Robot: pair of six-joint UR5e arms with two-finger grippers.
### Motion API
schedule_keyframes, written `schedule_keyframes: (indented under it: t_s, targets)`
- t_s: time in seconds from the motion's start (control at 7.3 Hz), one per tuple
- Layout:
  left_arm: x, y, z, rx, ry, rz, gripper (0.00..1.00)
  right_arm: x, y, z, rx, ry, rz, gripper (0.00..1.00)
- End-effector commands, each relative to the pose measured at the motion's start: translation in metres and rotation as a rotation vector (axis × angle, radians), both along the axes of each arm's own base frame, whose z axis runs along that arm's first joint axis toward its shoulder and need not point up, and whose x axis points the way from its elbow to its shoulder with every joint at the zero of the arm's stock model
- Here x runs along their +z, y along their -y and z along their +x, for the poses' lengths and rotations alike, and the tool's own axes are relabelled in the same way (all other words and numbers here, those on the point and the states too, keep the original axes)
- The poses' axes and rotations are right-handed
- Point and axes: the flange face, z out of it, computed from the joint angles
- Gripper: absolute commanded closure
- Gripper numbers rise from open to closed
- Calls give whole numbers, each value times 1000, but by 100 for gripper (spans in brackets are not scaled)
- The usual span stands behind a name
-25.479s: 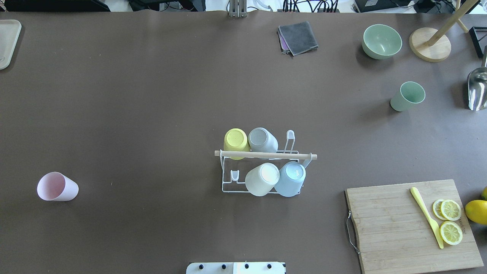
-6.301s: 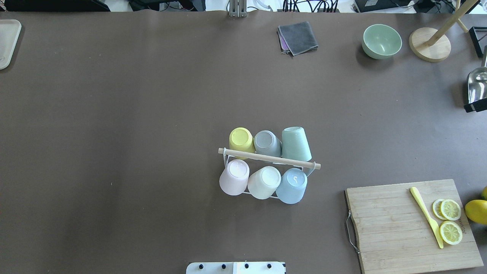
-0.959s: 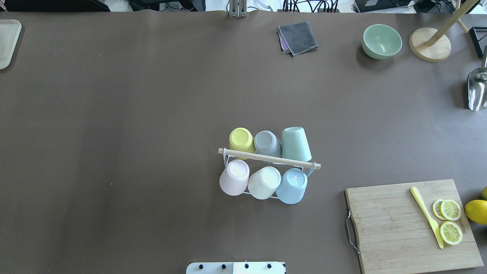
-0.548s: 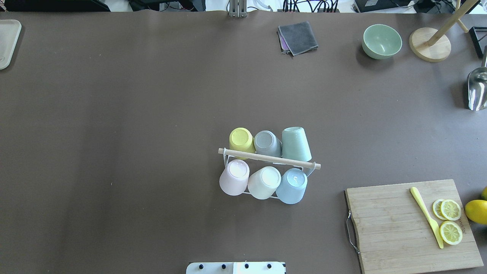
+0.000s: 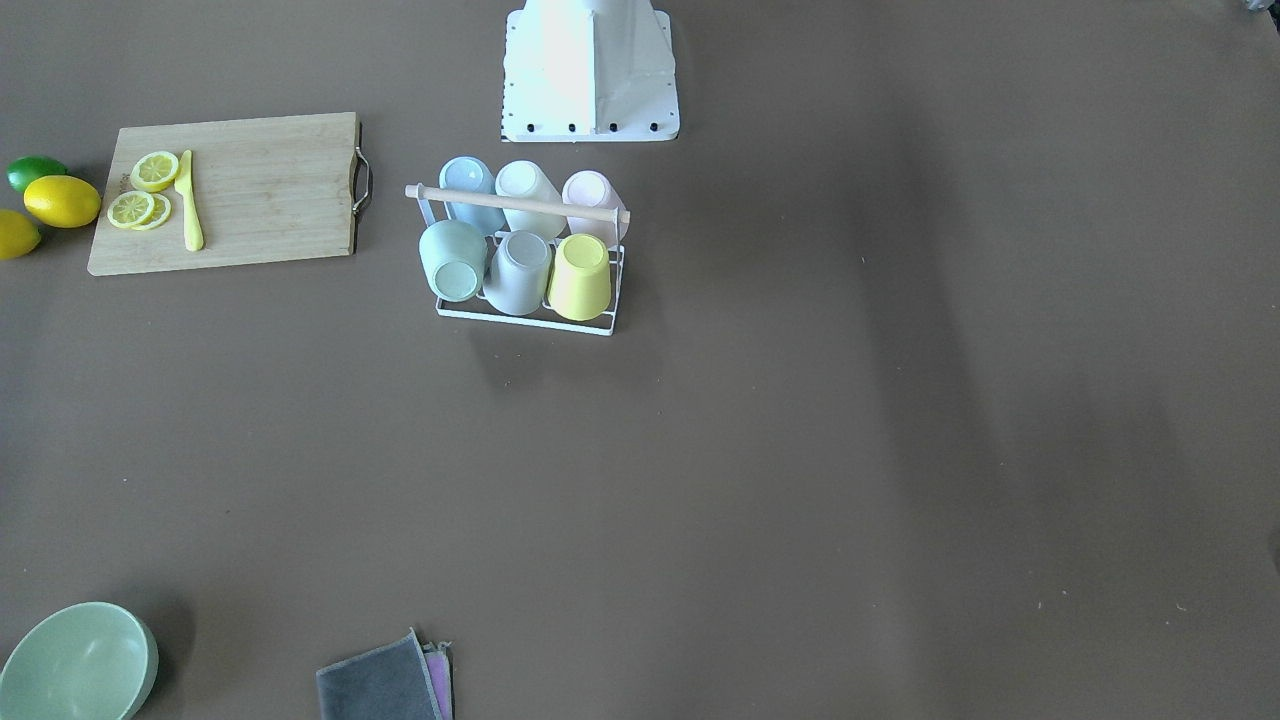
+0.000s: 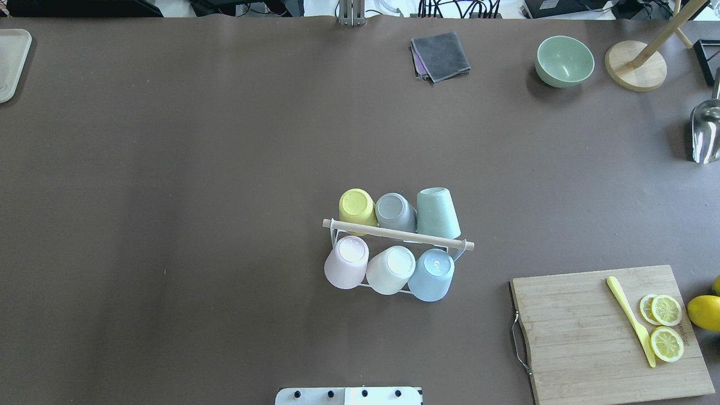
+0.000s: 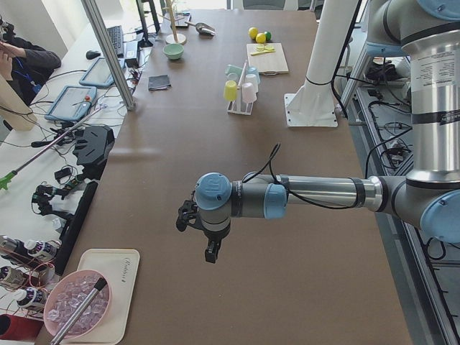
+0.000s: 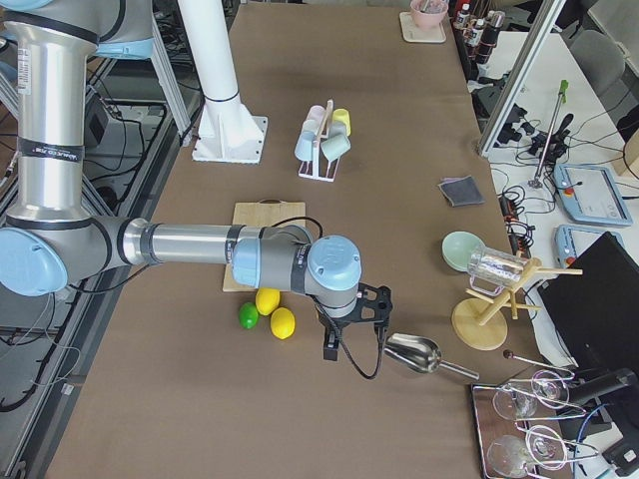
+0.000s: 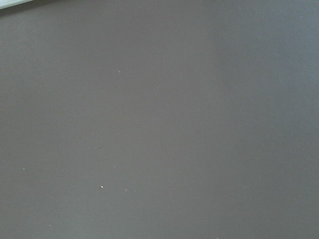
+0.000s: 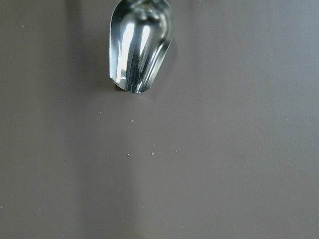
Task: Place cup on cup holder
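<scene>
The cup holder (image 6: 398, 234), a white wire rack with a wooden dowel on top, stands mid-table. It also shows in the front view (image 5: 517, 203). Six cups sit upside down on it: yellow (image 6: 356, 205), grey (image 6: 395, 210) and green (image 6: 437, 214) on the far side, pink (image 6: 345, 263), white (image 6: 390, 270) and blue (image 6: 432, 274) on the near side. My left gripper (image 7: 210, 254) hangs over bare table far from the rack. My right gripper (image 8: 329, 349) hangs near a metal scoop (image 10: 141, 47). I cannot tell whether either is open or shut.
A cutting board (image 6: 585, 337) with lemon slices and a yellow knife lies at the near right. A green bowl (image 6: 563, 61), a grey cloth (image 6: 441, 55), a wooden stand base (image 6: 635, 66) and the scoop (image 6: 705, 132) lie far right. A tray (image 6: 10, 62) lies far left.
Since 25.5 s ago the pink and green cups have come onto the rack, which has turned slightly. Nothing has moved in the last second.
</scene>
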Motion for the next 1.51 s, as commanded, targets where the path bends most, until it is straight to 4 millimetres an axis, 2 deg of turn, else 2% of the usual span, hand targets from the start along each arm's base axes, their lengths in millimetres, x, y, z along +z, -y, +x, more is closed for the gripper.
schedule_keyframes:
  t_s: [0.0,0.14,0.55,1.37]
  targets:
    - [9,-1,-1,-10,3,-25,1,0,1,0,0,-3,0,0]
    - [7,1,-1,-28,2,-41,1,0,0,0,2,1,-3,0]
    - [-25,28,-1,-161,-6,-101,1,-5,5,1,58,4,-52,0]
    - [-24,25,-1,-169,-8,-69,1,-6,7,2,78,-33,-70,0]
